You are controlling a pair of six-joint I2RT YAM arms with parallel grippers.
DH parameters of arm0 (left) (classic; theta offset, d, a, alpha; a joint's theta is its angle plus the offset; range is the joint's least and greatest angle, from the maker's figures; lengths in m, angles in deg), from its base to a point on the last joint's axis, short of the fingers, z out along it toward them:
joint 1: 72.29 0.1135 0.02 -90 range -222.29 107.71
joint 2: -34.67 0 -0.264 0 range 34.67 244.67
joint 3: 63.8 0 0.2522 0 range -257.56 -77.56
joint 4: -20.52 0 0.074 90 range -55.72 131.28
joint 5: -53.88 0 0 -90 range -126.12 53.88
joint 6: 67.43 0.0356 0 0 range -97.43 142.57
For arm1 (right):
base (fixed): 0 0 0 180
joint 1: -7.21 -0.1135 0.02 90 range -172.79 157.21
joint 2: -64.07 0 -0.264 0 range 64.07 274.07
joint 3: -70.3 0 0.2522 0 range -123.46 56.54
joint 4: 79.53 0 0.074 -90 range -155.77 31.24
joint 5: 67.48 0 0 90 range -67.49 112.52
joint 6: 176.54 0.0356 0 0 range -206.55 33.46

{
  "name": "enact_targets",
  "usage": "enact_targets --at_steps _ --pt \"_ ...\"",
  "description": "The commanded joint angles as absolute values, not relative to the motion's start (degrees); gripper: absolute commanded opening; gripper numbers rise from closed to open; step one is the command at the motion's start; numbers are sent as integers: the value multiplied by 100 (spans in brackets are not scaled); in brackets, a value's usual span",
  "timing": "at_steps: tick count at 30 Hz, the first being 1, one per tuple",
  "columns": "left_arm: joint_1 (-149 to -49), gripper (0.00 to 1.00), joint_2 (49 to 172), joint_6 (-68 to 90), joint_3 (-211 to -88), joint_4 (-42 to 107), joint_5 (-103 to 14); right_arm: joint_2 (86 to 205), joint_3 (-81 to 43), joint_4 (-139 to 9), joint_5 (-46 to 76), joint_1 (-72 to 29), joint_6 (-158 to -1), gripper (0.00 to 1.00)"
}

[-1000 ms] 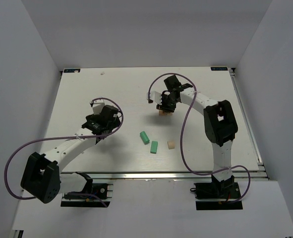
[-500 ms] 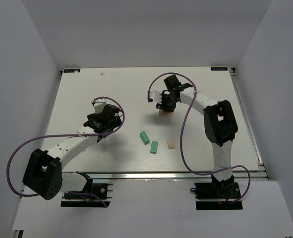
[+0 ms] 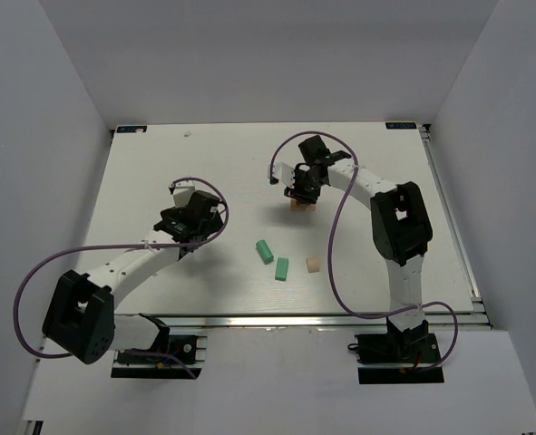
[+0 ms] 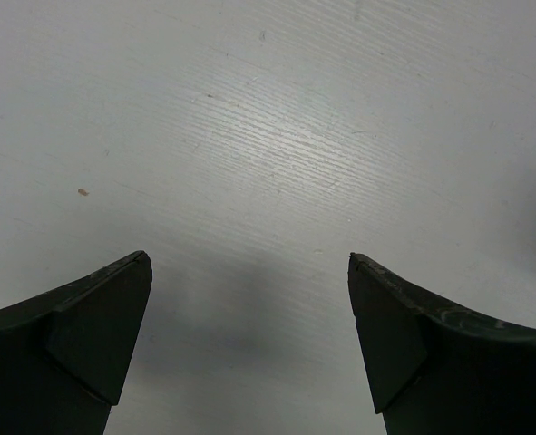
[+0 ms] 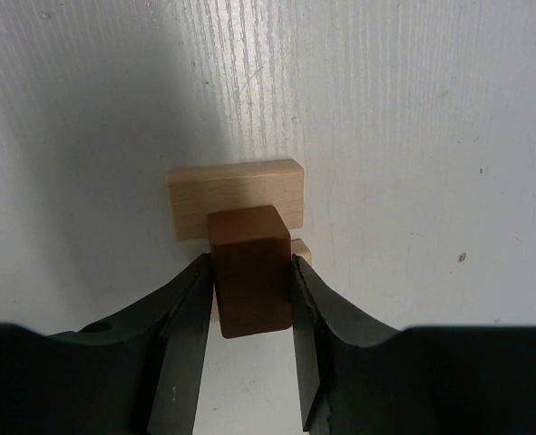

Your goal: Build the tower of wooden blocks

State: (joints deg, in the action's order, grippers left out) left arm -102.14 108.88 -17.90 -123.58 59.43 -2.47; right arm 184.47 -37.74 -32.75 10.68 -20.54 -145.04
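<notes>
My right gripper [image 5: 251, 265] is shut on a dark brown block [image 5: 249, 276], its jaws pressing both sides. Just under it lies a pale tan block [image 5: 236, 195] flat on the table, with the corner of a second tan block [image 5: 301, 250] peeking out beside the right finger. From above, the right gripper [image 3: 301, 191] hides most of this small wood block tower [image 3: 298, 207]. Two mint green blocks [image 3: 264, 251] [image 3: 282, 268] and a tan cube [image 3: 312, 264] lie loose nearer the front. My left gripper [image 4: 249, 263] stands wide open over bare table; seen from above, the left gripper [image 3: 188, 224] is left of the green blocks.
The white table [image 3: 213, 163] is enclosed by pale walls at the back and both sides. A metal rail [image 3: 304, 319] runs along its near edge. Purple cables [image 3: 336, 245] loop off both arms.
The left arm has shifted slightly toward the back. The right gripper has edged a little farther back while still holding the brown block over the tan blocks.
</notes>
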Motion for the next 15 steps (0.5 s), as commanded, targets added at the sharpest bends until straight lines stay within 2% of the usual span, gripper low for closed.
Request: enact_targets --at_steps 1,4,5,8,15 --pt "-10235 98 10902 -1759 -12537 5854 -263 18431 -3909 -3272 1091 -2039 -14464 37" --pt "-10235 98 10911 -1759 -12546 5863 -272 18431 -3961 -3210 1056 -2039 -14429 46" --pt "-10235 98 10928 -1759 -12555 5863 -272 18431 -3979 -3219 1065 -2030 -14429 58" --pt "-10235 98 10929 -1768 -12555 5872 -246 18431 -3970 -3237 1100 -2039 -14420 67" --pt "-10235 98 10893 -1768 -12555 5854 -281 18325 -4049 -3070 899 -2039 -14394 73"
